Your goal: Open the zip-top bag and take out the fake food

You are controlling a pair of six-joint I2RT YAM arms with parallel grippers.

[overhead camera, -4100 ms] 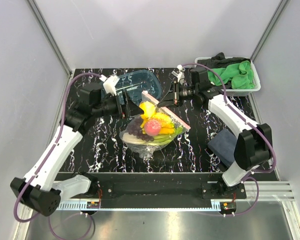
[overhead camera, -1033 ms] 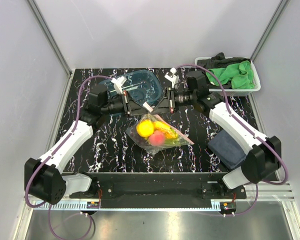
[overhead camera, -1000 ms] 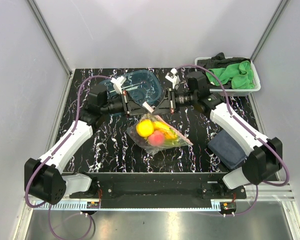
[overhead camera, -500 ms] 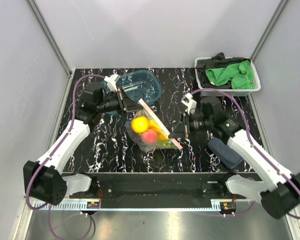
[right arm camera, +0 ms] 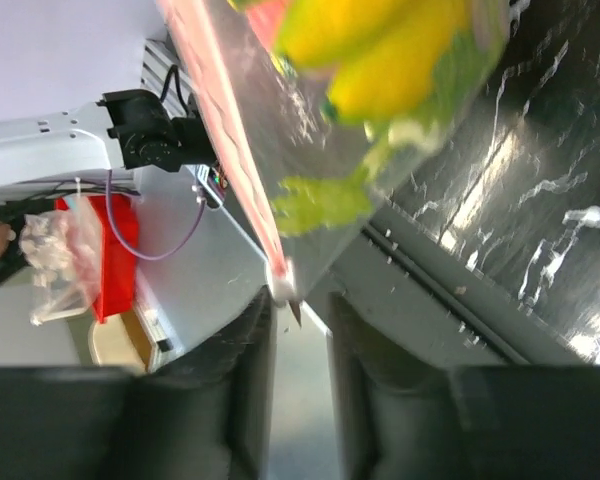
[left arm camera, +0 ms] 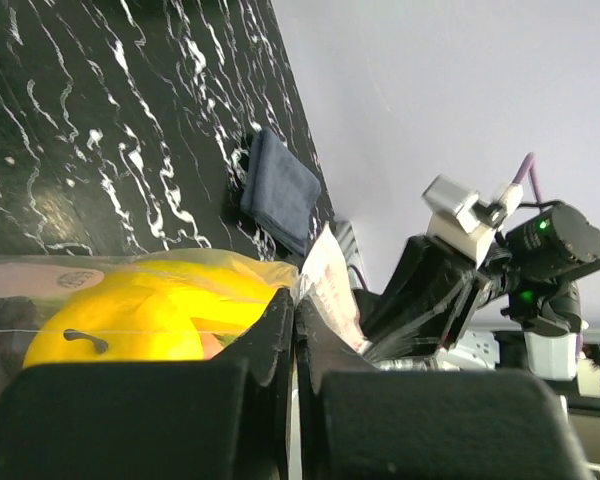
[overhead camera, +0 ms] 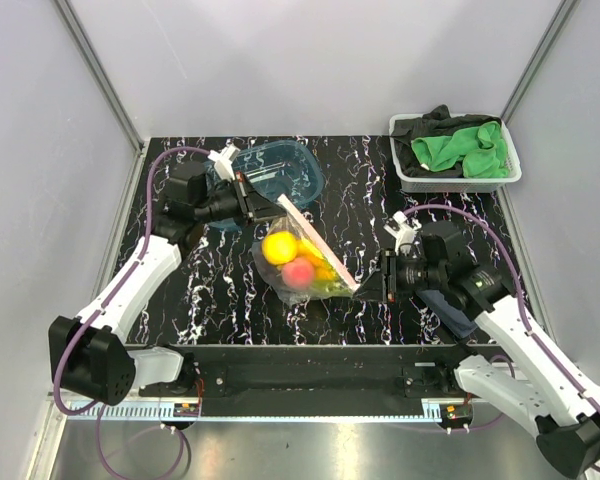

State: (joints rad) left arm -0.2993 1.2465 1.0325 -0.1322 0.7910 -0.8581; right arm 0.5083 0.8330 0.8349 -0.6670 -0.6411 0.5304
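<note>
You had a clear zip-top bag (overhead camera: 265, 265) with a pink zip strip (overhead camera: 318, 245), a yellow fruit (overhead camera: 279, 247) and a pink-red peach (overhead camera: 298, 273). The table (overhead camera: 180, 310) was black, white-veined.

Zip-top bag (overhead camera: 302, 288): mid-worktop (overhead camera: 200, 290), fake food (overhead camera: 280, 248) inside.
Tray (overhead camera: 280, 165): behind bag, leftward.
Basket (overhead camera: 510, 172): far right corner, cloths (overhead camera: 460, 148) in it.
Folded cloth (left arm camera: 280, 190): right of bag.

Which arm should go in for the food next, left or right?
Right, probably. The left gripper is shut on the bag at the far end of its zip strip, holding it up. The right gripper sits at the strip's near end with jaws apart, gripping nothing, so it is free to reach the food.
</note>
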